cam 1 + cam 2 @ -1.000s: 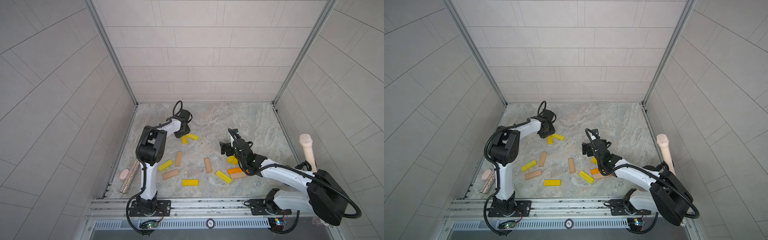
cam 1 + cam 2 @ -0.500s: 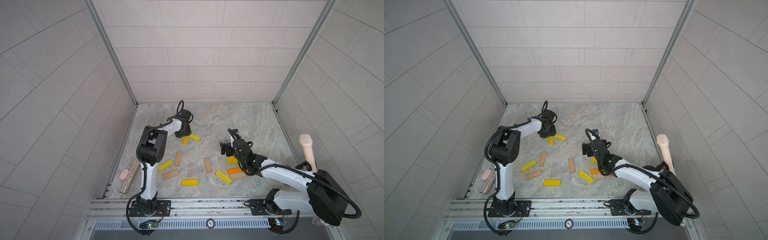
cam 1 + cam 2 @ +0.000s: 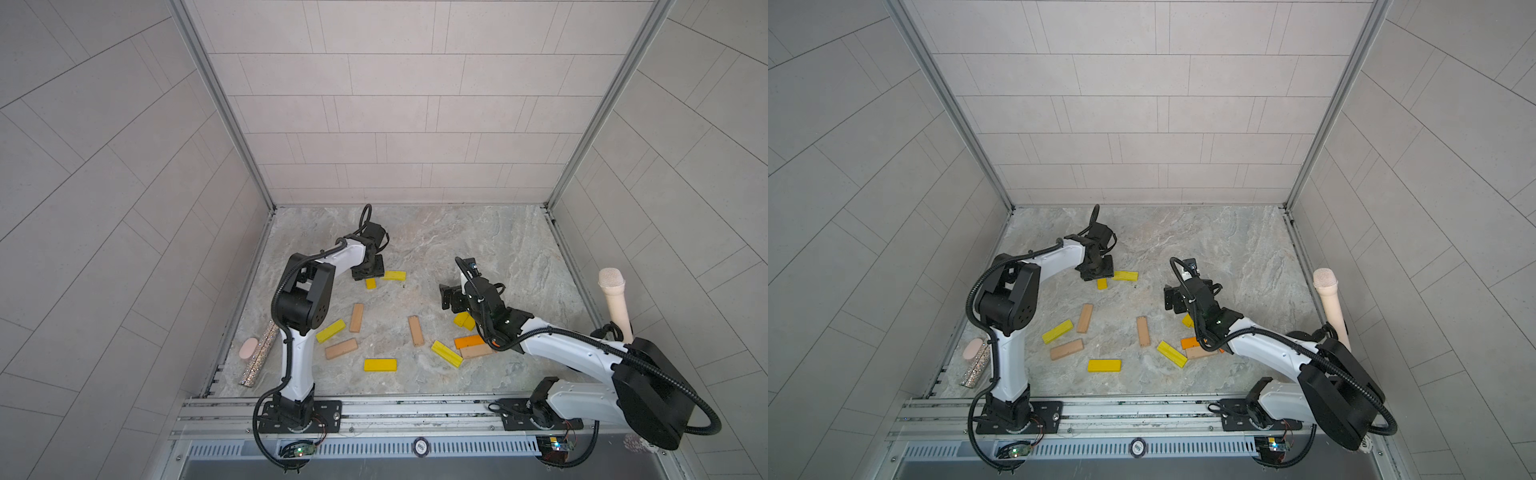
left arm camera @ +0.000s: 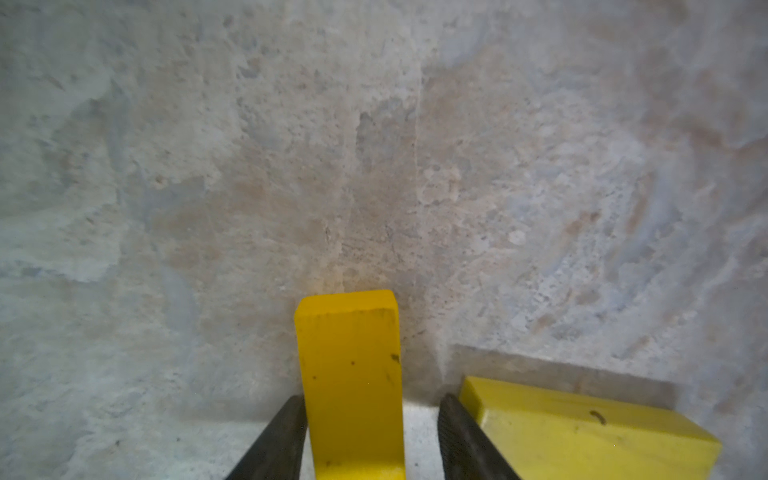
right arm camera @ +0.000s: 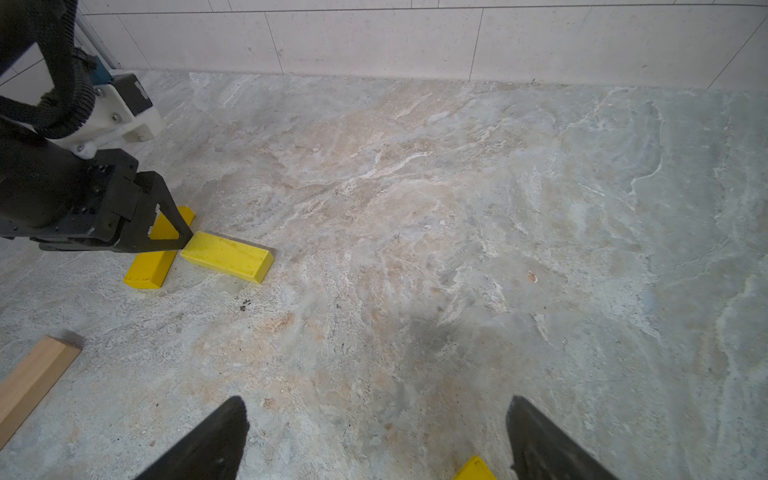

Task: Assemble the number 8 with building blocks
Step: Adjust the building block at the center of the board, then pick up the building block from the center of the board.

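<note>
Left end effector (image 4: 372, 399) parted around yellow bar (image 4: 349, 353), grip loose; right end effector (image 5: 376, 401) wide open, empty. Lift straight up; avoid nudging adjacent yellow bar (image 4: 582, 424).

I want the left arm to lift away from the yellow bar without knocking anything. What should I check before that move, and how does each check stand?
1. The left gripper not clamping the yellow wooden bar: ok, a gap shows beside one finger.
2. That bar lying flat on the marbled grey table: ok.
3. Room between that finger and the second yellow wooden bar: not ok, the finger looks right against that bar's end.
4. The right gripper open, empty and away from the left one: ok.
5. The number 8 finished: not ok; the tan wooden bar and others lie scattered.
</note>
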Action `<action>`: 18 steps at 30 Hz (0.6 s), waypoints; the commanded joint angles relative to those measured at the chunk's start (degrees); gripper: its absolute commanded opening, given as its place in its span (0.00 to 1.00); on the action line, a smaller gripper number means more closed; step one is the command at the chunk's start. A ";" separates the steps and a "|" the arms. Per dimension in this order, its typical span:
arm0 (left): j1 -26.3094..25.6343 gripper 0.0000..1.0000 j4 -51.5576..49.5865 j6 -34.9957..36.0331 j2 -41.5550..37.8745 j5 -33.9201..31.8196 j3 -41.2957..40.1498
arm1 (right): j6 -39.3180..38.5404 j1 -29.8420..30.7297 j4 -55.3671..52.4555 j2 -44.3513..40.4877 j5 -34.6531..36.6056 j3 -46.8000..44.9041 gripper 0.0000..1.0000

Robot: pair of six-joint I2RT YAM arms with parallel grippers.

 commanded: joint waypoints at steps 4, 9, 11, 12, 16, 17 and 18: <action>-1.07 0.55 -5.45 0.44 -1.18 -1.07 -0.30 | 1.03 0.30 -0.63 0.28 0.85 1.54 0.98; -1.00 0.52 -7.65 0.88 0.36 -2.45 1.89 | 1.04 0.29 -0.62 0.26 0.81 1.54 0.98; -1.06 0.49 -7.93 1.36 0.90 -2.45 2.51 | 1.04 0.36 -0.71 0.25 0.90 1.56 0.98; -1.07 0.47 -8.20 1.68 1.08 -2.58 2.90 | 1.03 0.31 -0.73 0.25 0.90 1.55 0.98; -0.73 0.41 -9.70 2.63 2.00 -3.86 4.40 | 1.20 0.29 -0.61 0.27 1.04 1.48 0.98; -0.42 0.40 -10.05 2.92 2.33 -3.78 5.02 | 1.46 0.29 -0.31 0.57 1.05 1.42 0.98; -0.09 0.39 -11.02 3.28 2.70 -4.09 5.85 | 1.52 0.30 0.04 1.06 0.86 1.46 0.98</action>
